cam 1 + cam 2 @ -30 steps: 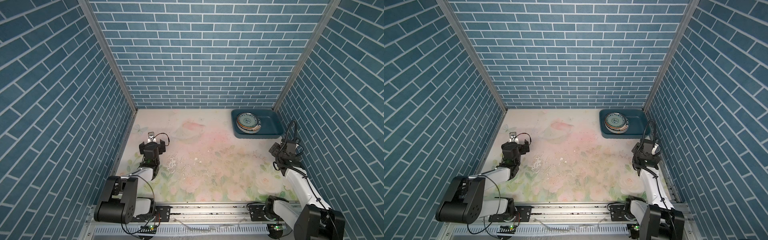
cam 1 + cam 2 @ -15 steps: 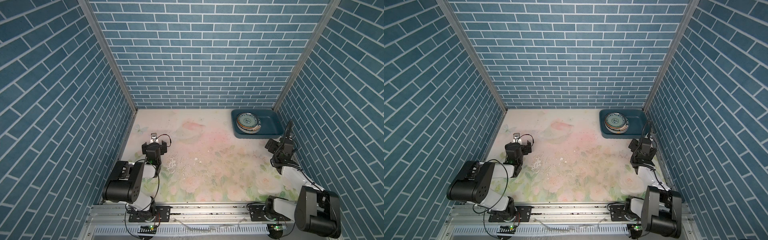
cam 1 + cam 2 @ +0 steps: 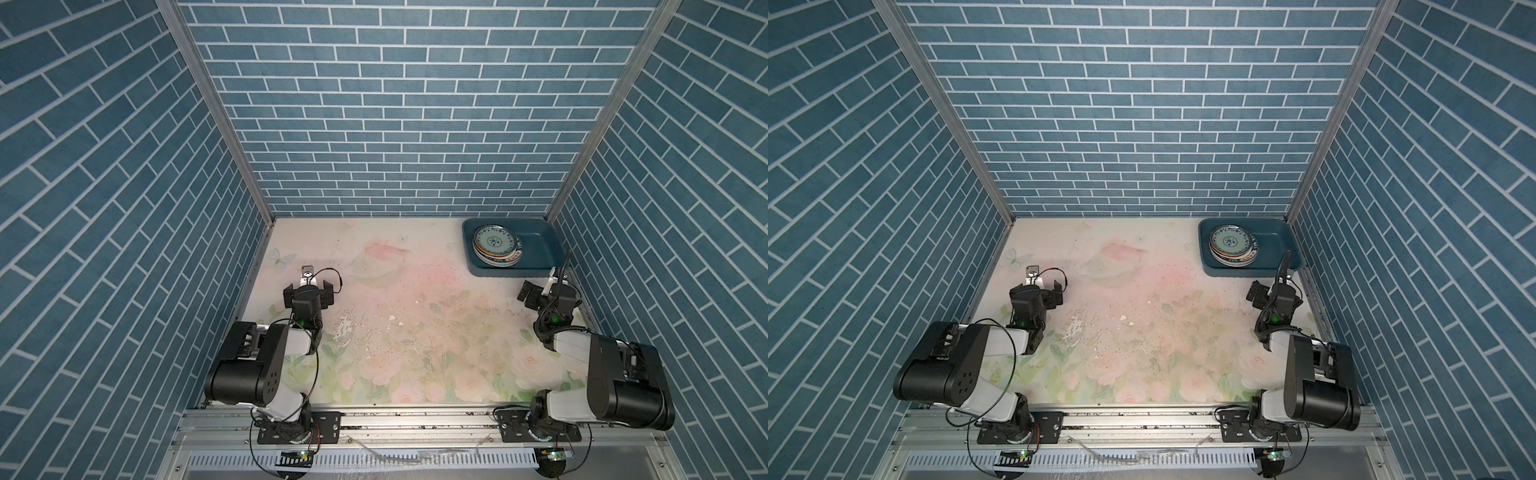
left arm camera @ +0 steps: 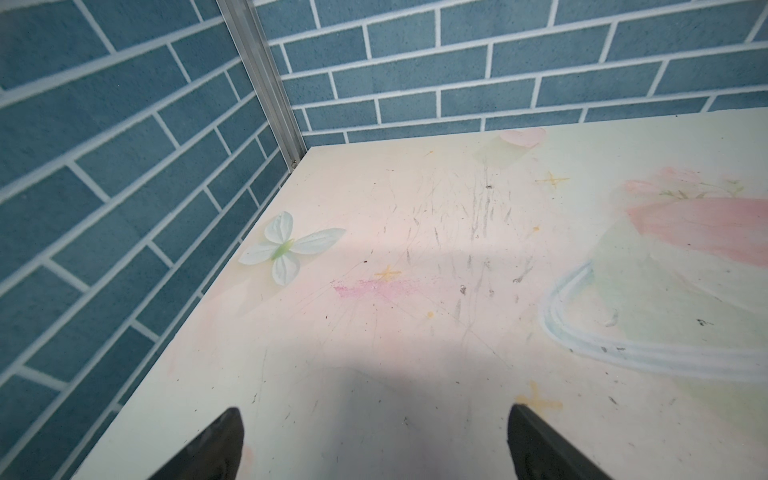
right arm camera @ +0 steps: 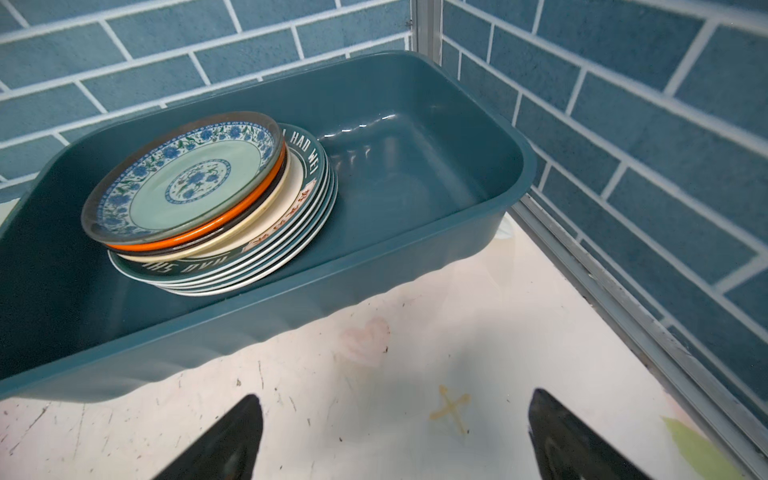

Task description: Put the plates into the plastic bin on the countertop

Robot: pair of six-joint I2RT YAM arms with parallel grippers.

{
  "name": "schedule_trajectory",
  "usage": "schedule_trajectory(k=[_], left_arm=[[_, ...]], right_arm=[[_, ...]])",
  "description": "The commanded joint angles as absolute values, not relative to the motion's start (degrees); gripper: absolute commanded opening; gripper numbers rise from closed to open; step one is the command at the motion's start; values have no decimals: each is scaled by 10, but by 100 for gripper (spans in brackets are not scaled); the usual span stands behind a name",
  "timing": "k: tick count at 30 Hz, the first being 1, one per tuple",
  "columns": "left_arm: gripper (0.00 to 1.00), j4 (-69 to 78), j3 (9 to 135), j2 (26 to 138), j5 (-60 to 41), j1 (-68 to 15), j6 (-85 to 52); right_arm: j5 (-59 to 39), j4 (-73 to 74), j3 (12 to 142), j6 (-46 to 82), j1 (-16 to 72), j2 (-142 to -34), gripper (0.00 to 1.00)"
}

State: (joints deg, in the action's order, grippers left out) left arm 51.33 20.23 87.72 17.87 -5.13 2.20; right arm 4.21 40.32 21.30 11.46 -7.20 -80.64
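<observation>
No plates (image 5: 183, 187) loose on the countertop (image 3: 415, 332); all stacked inside the plastic bin (image 5: 415, 174) at the far right corner. By the side edges: left gripper (image 4: 374, 409) at rest, right gripper (image 5: 395, 395) still moving, both spread wide, empty. Likely finished.

Soft, even overhead light. Both top views are sharp, with brick lines bowing slightly at the edges. In the wrist views grey shadows cross the worktop (image 4: 415, 232) by the dark, blurred fingers (image 4: 216, 453). Small glints mark the plastic bin (image 5: 415, 104), at the worktop's two o'clock.
</observation>
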Motion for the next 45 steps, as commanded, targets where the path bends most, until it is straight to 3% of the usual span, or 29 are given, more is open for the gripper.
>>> schedule_trajectory(k=[1,9,18,32,38,45], left_arm=[[100,522,210,877,178,-47,23],[100,522,210,877,178,-47,23],[100,521,211,877,178,-47,23],[100,519,211,877,175,-44,21],[100,520,211,877,174,-44,21],[100,519,211,876,174,-44,21]], right_arm=[[36,480,201,85,-66,-816,99],[19,597,172,74,-59,-880,99],[9,525,210,62,-53,-883,99],[26,526,209,54,-42,-881,99],[-46,491,228,26,-42,-885,99],[-46,493,228,26,-42,-885,99]])
